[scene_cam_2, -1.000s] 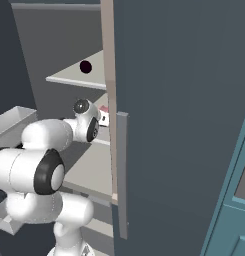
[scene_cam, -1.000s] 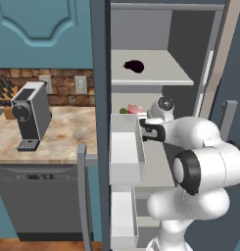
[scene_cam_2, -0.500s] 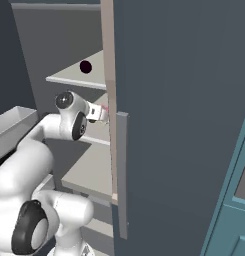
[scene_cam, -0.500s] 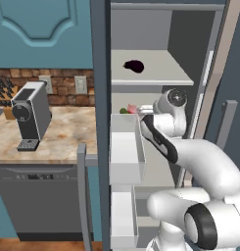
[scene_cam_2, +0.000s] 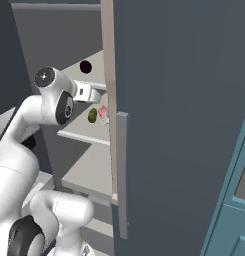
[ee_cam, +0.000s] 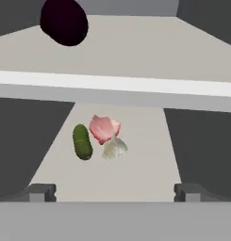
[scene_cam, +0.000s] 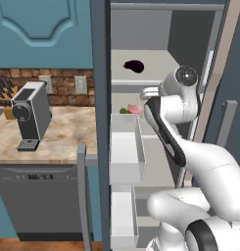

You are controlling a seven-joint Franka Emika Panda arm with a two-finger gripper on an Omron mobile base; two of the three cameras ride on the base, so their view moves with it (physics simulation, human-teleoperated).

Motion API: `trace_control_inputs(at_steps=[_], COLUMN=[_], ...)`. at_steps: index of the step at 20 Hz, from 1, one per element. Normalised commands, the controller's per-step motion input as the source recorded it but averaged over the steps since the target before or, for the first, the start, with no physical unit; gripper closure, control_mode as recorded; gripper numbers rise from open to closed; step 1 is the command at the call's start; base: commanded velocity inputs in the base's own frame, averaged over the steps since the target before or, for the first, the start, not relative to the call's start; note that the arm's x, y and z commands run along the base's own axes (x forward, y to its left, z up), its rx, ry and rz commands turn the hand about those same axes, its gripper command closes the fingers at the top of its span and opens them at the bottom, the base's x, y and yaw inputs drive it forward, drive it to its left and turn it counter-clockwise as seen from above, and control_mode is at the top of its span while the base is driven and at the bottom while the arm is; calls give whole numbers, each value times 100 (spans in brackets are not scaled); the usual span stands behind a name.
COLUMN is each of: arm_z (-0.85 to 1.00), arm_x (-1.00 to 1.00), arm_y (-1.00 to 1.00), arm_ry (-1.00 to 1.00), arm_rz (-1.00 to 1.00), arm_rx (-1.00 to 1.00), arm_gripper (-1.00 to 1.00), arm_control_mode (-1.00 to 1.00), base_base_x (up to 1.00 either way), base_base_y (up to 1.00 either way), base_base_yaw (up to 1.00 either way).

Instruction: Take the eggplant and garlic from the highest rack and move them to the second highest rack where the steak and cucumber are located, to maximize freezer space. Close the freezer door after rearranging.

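The gripper (ee_cam: 112, 190) stands open and empty, its two fingertips (ee_cam: 40, 192) wide apart at the mouth of the freezer, well above the second highest rack (ee_cam: 136, 174). Ahead of it and slightly to one side on that rack lie the cucumber (ee_cam: 82, 141), the steak (ee_cam: 104, 127) and the garlic (ee_cam: 114, 148), the garlic touching the steak and just beside the cucumber. The eggplant (ee_cam: 64, 21) sits above and beyond the gripper on the highest rack (ee_cam: 150, 52), well apart from the others. It looks smooth, rounded and probably slippery, firm enough for a steady pinch; taking it across its narrower middle seems safest, since a grip near an end could squeeze it out. The hand view gives the garlic clearly, while in the left base view the arm hides the right part of the lower rack, leaving the eggplant (scene_cam: 133, 65), steak and cucumber in view. The right base view shows the cucumber (scene_cam_2: 92, 115) beside the open door (scene_cam_2: 184, 125).
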Motion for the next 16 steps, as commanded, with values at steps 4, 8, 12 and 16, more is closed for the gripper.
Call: trace_control_inputs(at_steps=[4,8,12,16], arm_z=[88,28,-1,0], arm_x=[-7,3,3,23], arm_y=[20,18,0,24], arm_ry=[4,4,-13,0], arm_rz=[5,21,17,0], arm_rx=[-8,0,4,0], arm_gripper=[-100,-100,-100,-100], arm_control_mode=[-100,-100,-100,-100], base_base_x=[0,0,0,0], base_base_y=[0,0,0,0], base_base_yaw=[0,0,0,0])
